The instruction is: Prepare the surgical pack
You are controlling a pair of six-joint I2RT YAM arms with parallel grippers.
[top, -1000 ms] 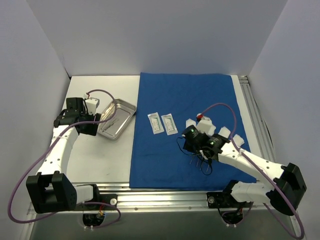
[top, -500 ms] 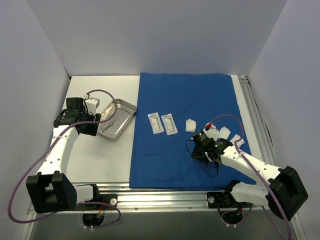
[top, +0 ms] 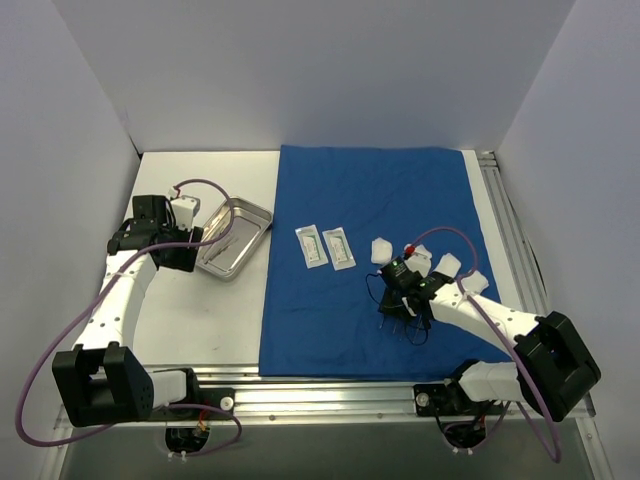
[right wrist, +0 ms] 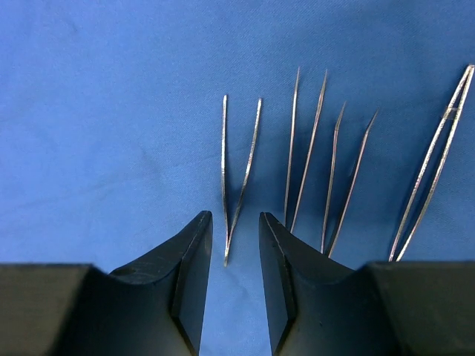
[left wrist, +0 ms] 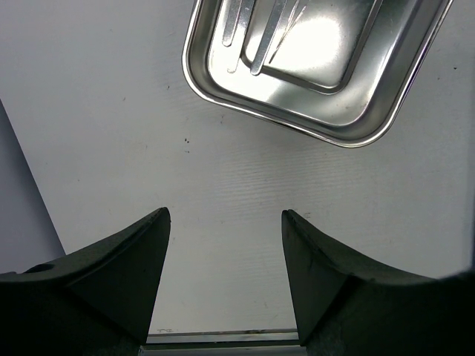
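While my left fingers (left wrist: 111, 274) hang wide apart near the tray (left wrist: 349, 139), my right fingers (right wrist: 185, 282) sit barely apart astride one pair of tweezers (right wrist: 225, 185) on the cloth (right wrist: 96, 111)

Tray (top: 233, 238) left of drape (top: 380, 190)

White table (top: 200, 310) with blue drape (top: 380, 190), steel tray (top: 251, 222)

I could read no text, label, brand or number in any view. The two white sachets (top: 312, 247) on the blue drape (top: 400, 190) showed greyish markings, but these were too small for me to make out from the top camera.
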